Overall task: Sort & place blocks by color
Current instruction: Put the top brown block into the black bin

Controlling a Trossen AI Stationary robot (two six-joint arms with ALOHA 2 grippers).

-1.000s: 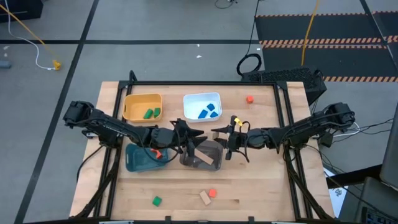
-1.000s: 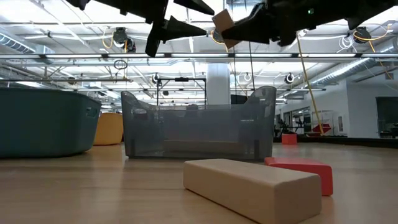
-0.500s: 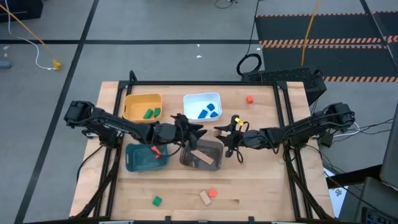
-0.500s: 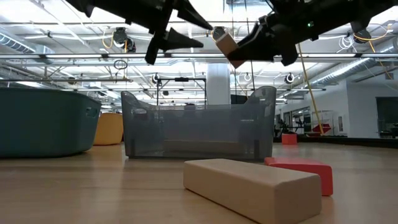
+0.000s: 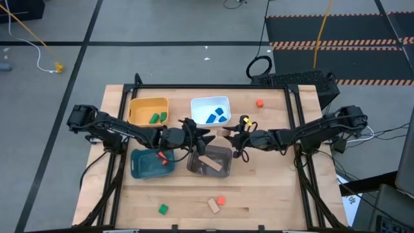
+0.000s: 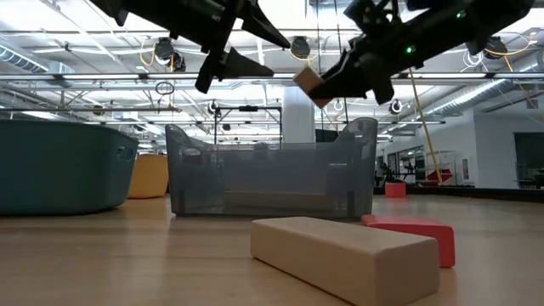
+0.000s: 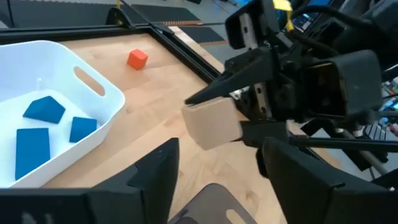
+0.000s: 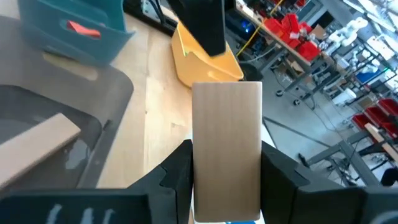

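The right gripper (image 5: 234, 138) is clamping a plain tan wooden block (image 7: 212, 122) in the air above the translucent grey plastic bin (image 6: 270, 180). The left gripper (image 5: 206, 140) is hanging just beside it, its fingers (image 7: 149, 174) spread apart and holding nothing.

Both arms crowded above grey bin (image 5: 210, 162) (open table (image 5: 272, 194) frontward)

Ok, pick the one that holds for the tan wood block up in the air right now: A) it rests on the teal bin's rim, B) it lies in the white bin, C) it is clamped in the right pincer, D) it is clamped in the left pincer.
C: the right wrist view shows the tan block between the right pincer's own fingers, above the grey bin; the left pincer faces it open, apart.
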